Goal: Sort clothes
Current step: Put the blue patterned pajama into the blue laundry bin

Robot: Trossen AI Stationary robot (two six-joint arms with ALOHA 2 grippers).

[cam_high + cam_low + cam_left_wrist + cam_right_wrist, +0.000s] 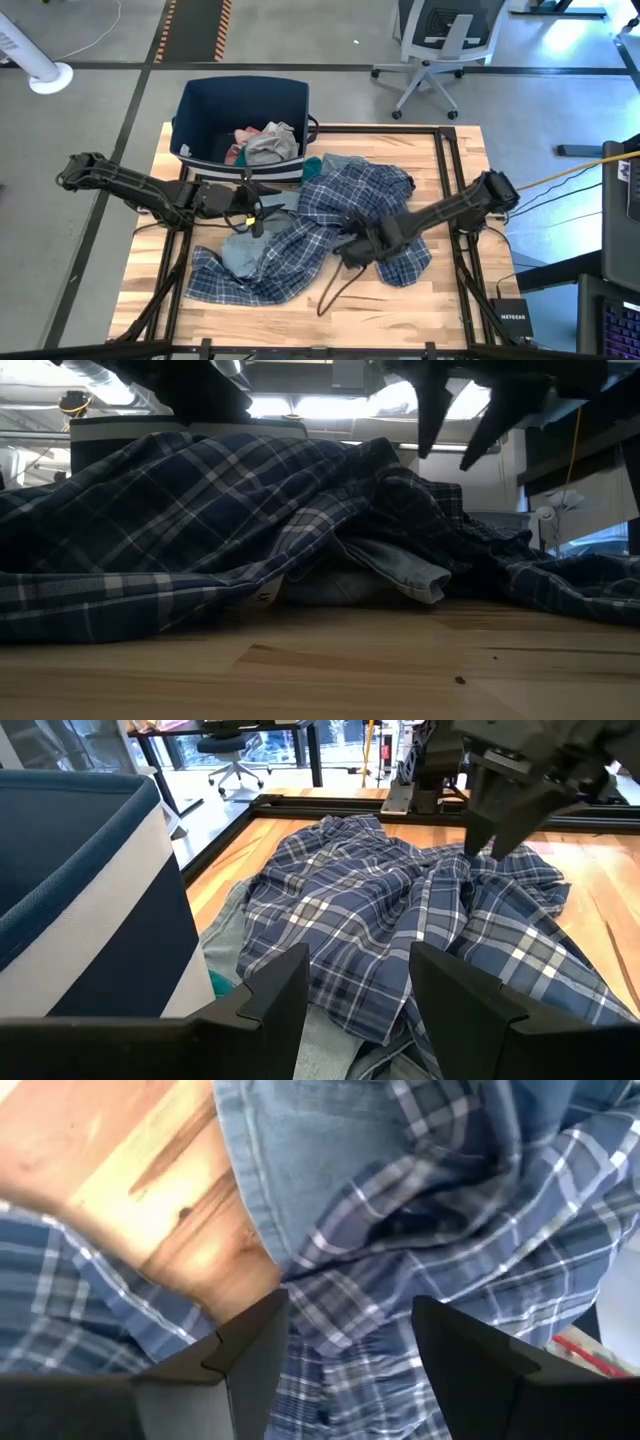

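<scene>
Two dark fingers of the right gripper (pixel 345 1355) fill the near edge of the right wrist view, spread apart with nothing between them, hanging just above the plaid shirt (pixel 330 235) near the middle of the table (pixel 450 300). Directly under those fingers the plaid folds overlap a light grey-blue garment (pixel 243 255), with a patch of bare wood showing beside it.

Over on the left side, the left gripper (pixel 355 985) also has its fingers parted and empty (it sits just beside the wall of the dark blue bin (pixel 240 105), above the near edge of the shirt). From its wrist view the plaid cloth spreads out ahead in loose heaps, and the right arm's gripper shows beyond it, above the fabric.

Seen from above, the shirt sprawls across most of the table's centre, one corner trailing toward the front left. A teal piece (pixel 314 166) peeks out between the shirt and the bin. Inside the bin lie a pink piece (pixel 241 137) and a pale crumpled garment (pixel 272 145).
</scene>
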